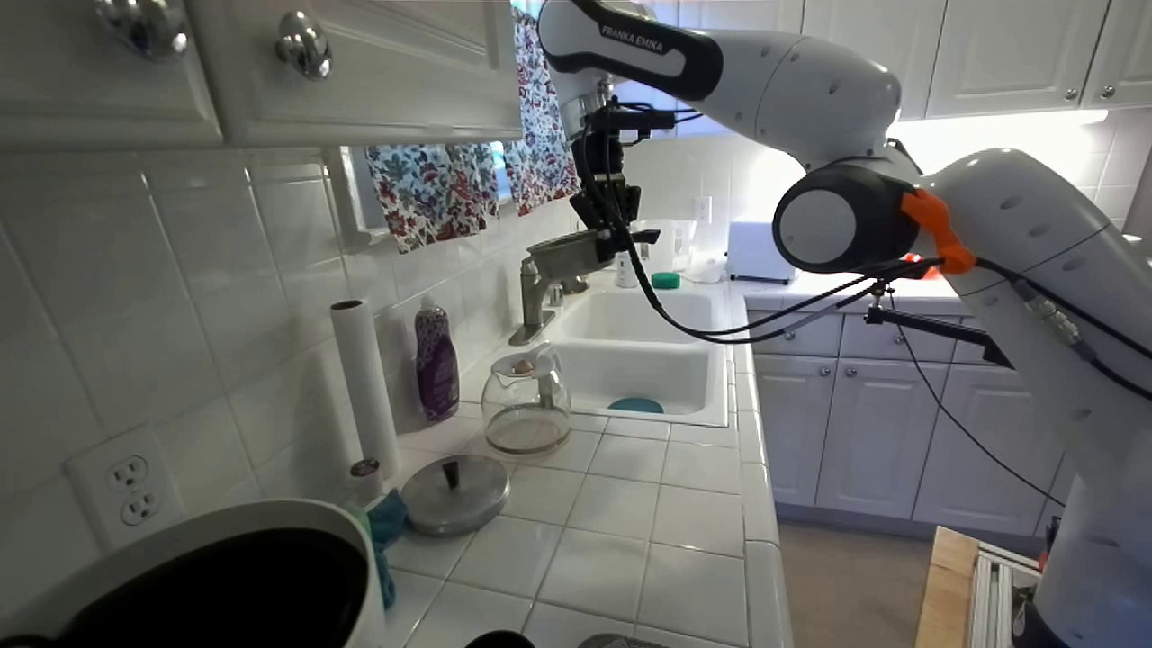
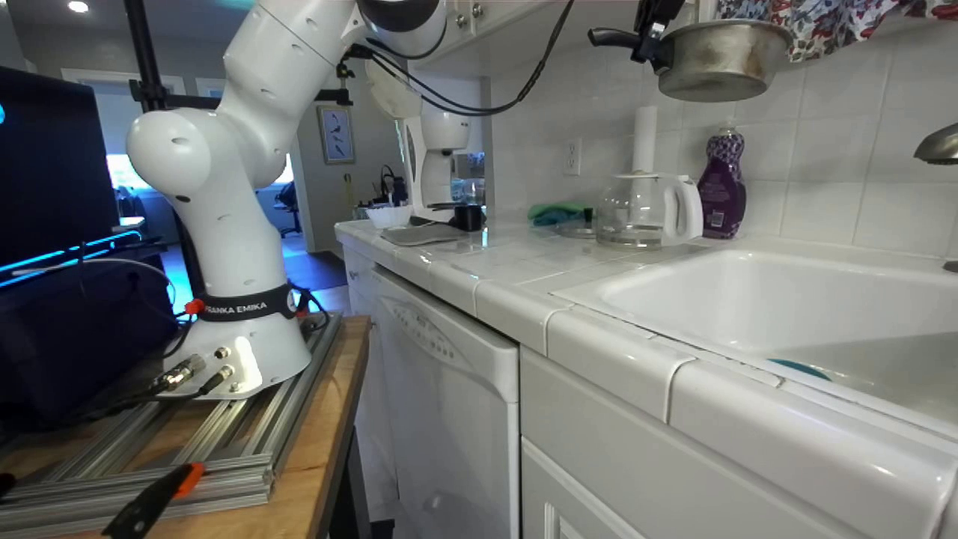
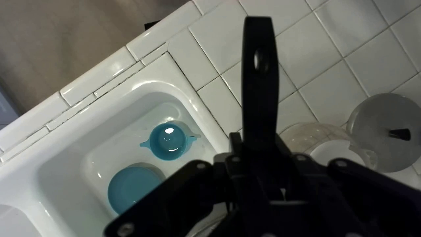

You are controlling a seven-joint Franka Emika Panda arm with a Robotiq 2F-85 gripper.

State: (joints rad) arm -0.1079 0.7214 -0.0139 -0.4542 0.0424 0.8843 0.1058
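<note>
Pinching the handle (image 3: 260, 98) of a saucepan (image 2: 724, 64), the gripper (image 2: 651, 51) hangs above the bench (image 1: 598, 567), toward its back edge. FRANKA EMIKA reads plainly on the arm (image 1: 810, 85); the purple bottle (image 2: 722, 183) at that edge bears illegible print. The gripper mostly hides the saucepan in the wrist view

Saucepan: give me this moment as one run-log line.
gripper: clamped on handle | saucepan: held in air | lid: on counter, near carafe | sink: blue cup, blue dish inside
</note>
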